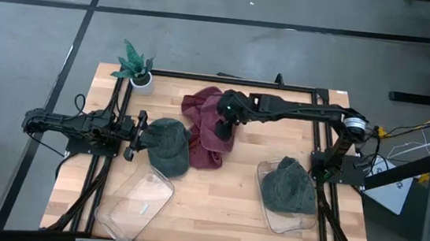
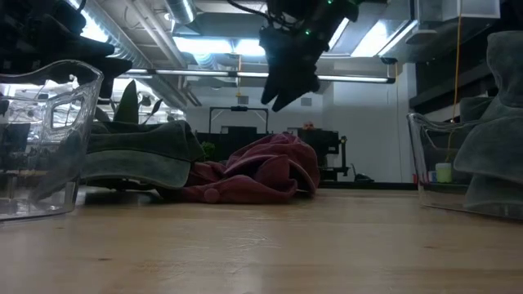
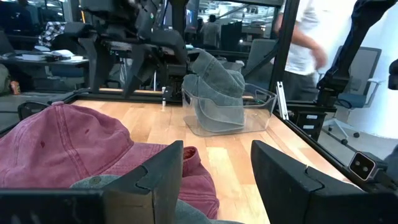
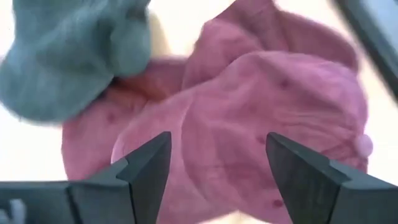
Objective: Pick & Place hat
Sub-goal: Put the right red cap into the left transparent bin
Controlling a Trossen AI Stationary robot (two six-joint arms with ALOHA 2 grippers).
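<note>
- The right gripper (image 1: pixel 222 127) hangs above the red hats (image 1: pixel 208 125) near the middle of the surface (image 1: pixel 223 196). Its fingers (image 4: pixel 146 165) are apart and hold nothing; in the right wrist view, red cloth fills the space below them.
- The left gripper (image 1: pixel 136 135) is raised at the left side, above the brim of a green hat (image 1: pixel 168 144). Its fingers (image 3: pixel 163 171) are also apart and empty. They do not touch the hat.
- The green hat lies on the surface, touching the red hats on its right. The red pile looks like two hats overlapping, though the count is uncertain.
- Two clear bins stand at the near edge. The right bin (image 1: pixel 267 203) already holds a green hat (image 1: pixel 289 185), possibly more than one stacked; the low view shows folded green cloth there. The left bin (image 1: pixel 134 206) looks empty.
- A small potted plant (image 1: pixel 135 67) stands at the far left corner, well apart from the work.
- Judged progress: part done. At least one hat is binned; the green hat and the red hats remain on the surface.
- The right arm seems poised to descend onto a red hat, and the left arm to take the green one.
</note>
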